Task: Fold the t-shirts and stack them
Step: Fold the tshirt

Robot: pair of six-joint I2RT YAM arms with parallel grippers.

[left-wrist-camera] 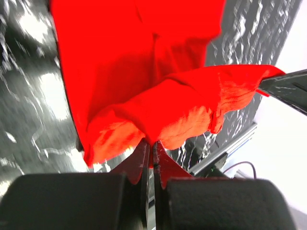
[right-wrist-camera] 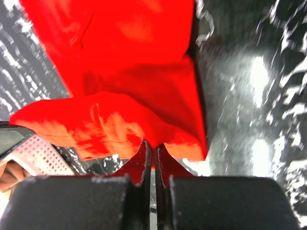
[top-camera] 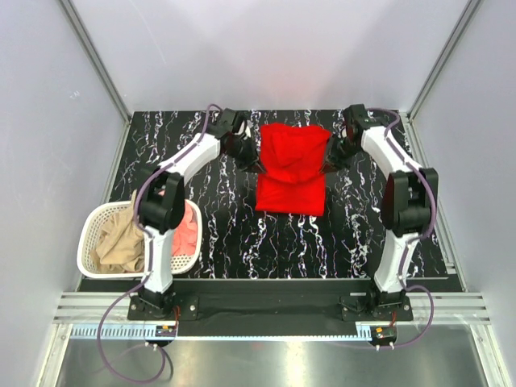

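Observation:
A red t-shirt (top-camera: 292,169) lies partly folded on the black marbled table at the middle back. Its near part is lifted and doubled toward the back. My left gripper (top-camera: 256,165) is shut on the shirt's left edge; in the left wrist view the cloth (left-wrist-camera: 158,110) is pinched between the tips (left-wrist-camera: 152,146). My right gripper (top-camera: 326,165) is shut on the shirt's right edge; in the right wrist view the cloth (right-wrist-camera: 124,115) is pinched between the tips (right-wrist-camera: 153,146). Both hold the fold a little above the table.
A white laundry basket (top-camera: 90,234) at the front left holds a tan garment (top-camera: 121,238) and a pink one (top-camera: 188,230). Its rim shows in the right wrist view (right-wrist-camera: 41,155). Grey walls enclose the table on three sides.

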